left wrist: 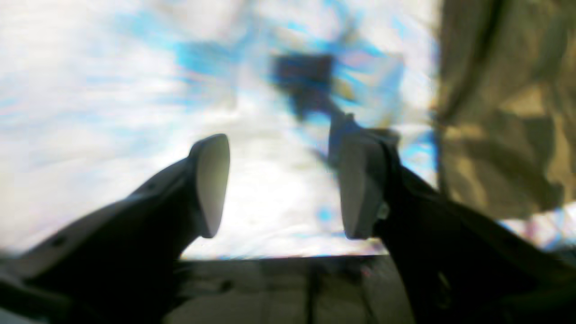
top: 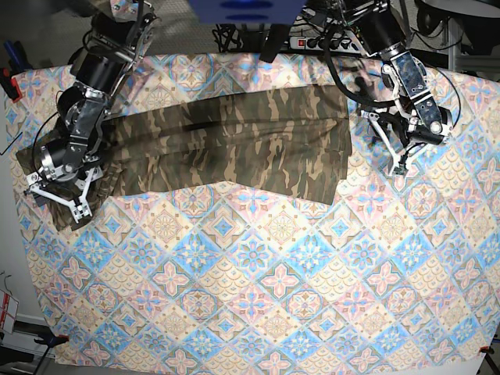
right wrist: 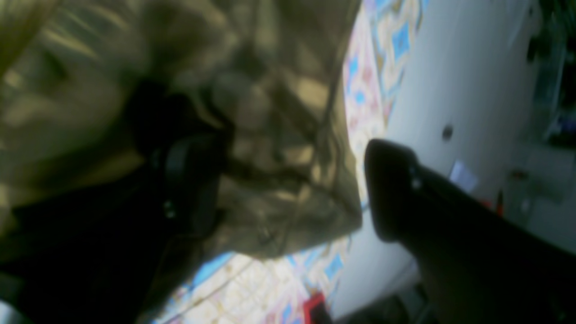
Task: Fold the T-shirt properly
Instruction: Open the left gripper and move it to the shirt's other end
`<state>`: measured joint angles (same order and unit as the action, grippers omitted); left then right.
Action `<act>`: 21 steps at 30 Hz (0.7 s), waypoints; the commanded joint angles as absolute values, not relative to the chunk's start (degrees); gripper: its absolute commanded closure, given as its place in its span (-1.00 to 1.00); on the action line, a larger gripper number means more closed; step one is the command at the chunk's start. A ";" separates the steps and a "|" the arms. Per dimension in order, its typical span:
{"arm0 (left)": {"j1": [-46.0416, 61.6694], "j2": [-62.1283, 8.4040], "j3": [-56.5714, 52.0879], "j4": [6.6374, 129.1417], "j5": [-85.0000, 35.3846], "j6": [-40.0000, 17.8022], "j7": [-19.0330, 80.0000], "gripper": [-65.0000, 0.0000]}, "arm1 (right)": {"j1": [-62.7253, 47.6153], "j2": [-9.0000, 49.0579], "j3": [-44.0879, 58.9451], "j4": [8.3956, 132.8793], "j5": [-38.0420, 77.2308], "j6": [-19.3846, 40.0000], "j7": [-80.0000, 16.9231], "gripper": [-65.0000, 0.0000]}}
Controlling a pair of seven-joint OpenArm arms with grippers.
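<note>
While the camouflage T-shirt (top: 234,137) lies stretched as a long band across the upper half of the base view, both arms sit at its two ends! It rests on the tile-patterned cloth (top: 258,289) that covers the whole table, its lower edge sagging toward the middle of the frame.

Over at the upper right, the left gripper (top: 393,141) hangs just beside the shirt's right edge, apart from it, above bare patterned cloth. Look at its wrist view: the left gripper (left wrist: 281,186) has its pale pads spread well apart, nothing between them, only blurred blue-and-white cloth beyond, and the T-shirt (left wrist: 504,112) fills the right side of that frame.

Now the left side of the base view: the right gripper (top: 61,191) sits low on the shirt's left end, right over the fabric. From its wrist camera the right gripper (right wrist: 288,189) shows jaws standing wide, with the T-shirt (right wrist: 252,112) bunched between and around the left finger. Whether that finger pinches any fabric, I cannot tell; the picture is too smeared.

No containers anywhere on this table.
</note>
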<state>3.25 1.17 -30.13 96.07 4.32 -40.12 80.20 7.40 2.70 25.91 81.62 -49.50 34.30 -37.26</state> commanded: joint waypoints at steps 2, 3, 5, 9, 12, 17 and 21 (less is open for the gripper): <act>2.68 -0.75 -30.11 92.26 -1.27 -40.00 80.00 -0.14 | 7.60 3.30 25.01 82.51 -49.71 33.89 -37.14 -0.49; 2.68 -1.45 -30.11 90.95 -3.91 -40.00 80.00 -0.14 | 7.34 3.30 24.66 82.51 -49.71 33.89 -37.23 -0.49; 3.30 -2.95 -30.02 90.42 -10.33 -40.00 80.00 -0.14 | 6.99 3.30 24.57 82.51 -49.71 33.89 -37.14 -0.49; 4.44 -6.64 -30.02 91.47 -24.84 -40.00 80.00 -0.14 | 6.99 3.38 24.57 81.71 -49.71 33.89 -37.14 -0.49; 4.44 -8.84 -30.02 94.02 -33.27 -40.00 80.00 -0.14 | 6.99 3.38 24.57 80.66 -49.80 33.89 -37.05 -0.49; 4.44 -10.07 -30.02 96.75 -38.81 -40.00 80.00 -0.14 | 6.99 3.38 24.57 80.22 -49.80 33.89 -37.05 -0.49; 4.44 -10.07 -30.02 92.44 -38.81 -40.00 80.00 -0.14 | 6.99 3.38 24.57 80.22 -49.80 33.89 -36.97 -0.49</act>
